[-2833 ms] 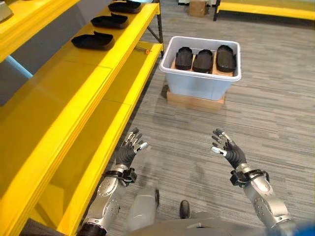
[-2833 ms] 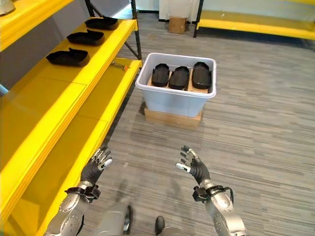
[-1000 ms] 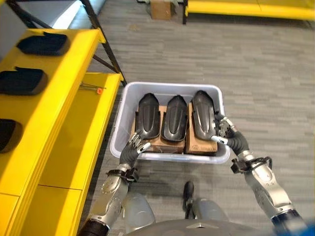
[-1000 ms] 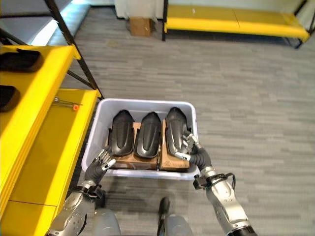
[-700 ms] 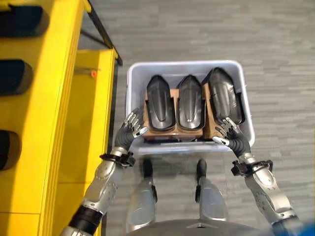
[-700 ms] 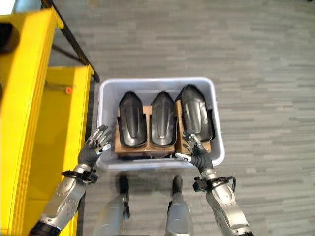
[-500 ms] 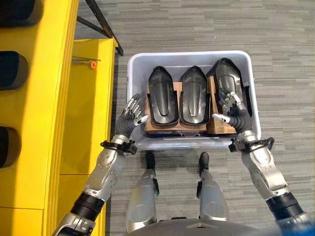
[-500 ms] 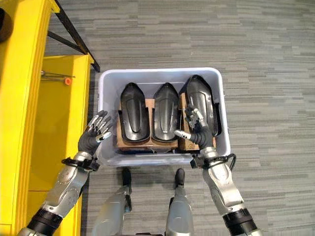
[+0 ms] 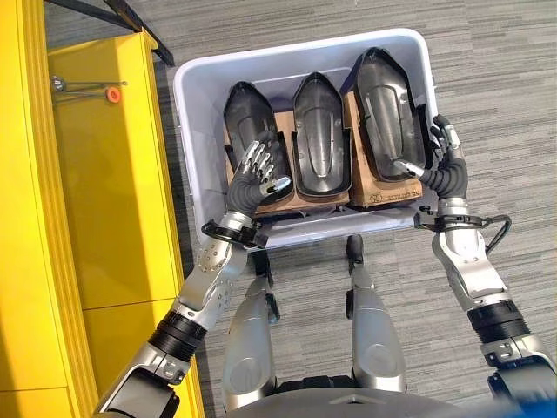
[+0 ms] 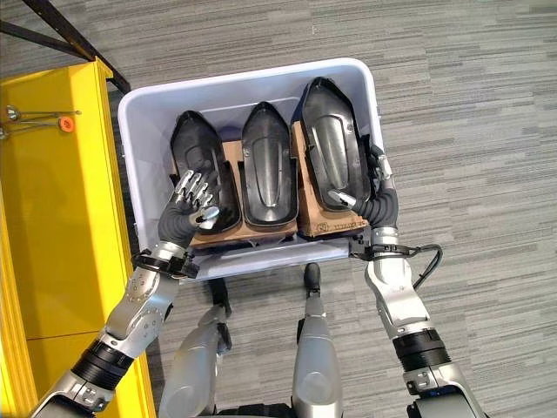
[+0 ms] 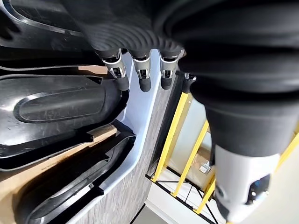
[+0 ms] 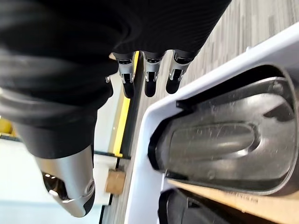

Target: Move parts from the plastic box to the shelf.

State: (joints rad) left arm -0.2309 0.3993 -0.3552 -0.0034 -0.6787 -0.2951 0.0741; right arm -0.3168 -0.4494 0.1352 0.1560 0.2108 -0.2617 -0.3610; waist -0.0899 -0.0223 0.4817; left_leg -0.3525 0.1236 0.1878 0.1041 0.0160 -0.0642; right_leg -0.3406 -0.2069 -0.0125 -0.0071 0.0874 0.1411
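The right hand (image 10: pixel 379 193) now sits at the outer side of the rightmost part (image 10: pixel 330 145), above the plastic box's right rim, its fingers straight and spread, its thumb hovering above the part's near end, nothing clamped yet. The left hand (image 10: pixel 187 212) has come over the box's near rim and hovers above the leftmost part (image 10: pixel 199 155), fingers likewise apart and relaxed, holding nothing. A moment ago that left hand was outside the box by its wall, and the right hand lay on top of the rightmost part; both have since reached deeper. The head camera has also tipped further down, so the box fills more of the view, though the box itself has not moved.

All three black parts, with the middle part (image 10: pixel 266 165) between them, lie side by side on cardboard boxes (image 10: pixel 324 225) inside the plastic box. The yellow shelf (image 10: pixel 61 226) stands just beside it on the robot's left.

Judging from this, the reach is nearly complete and a grasp on one part should come next; no part in the box has been lifted.
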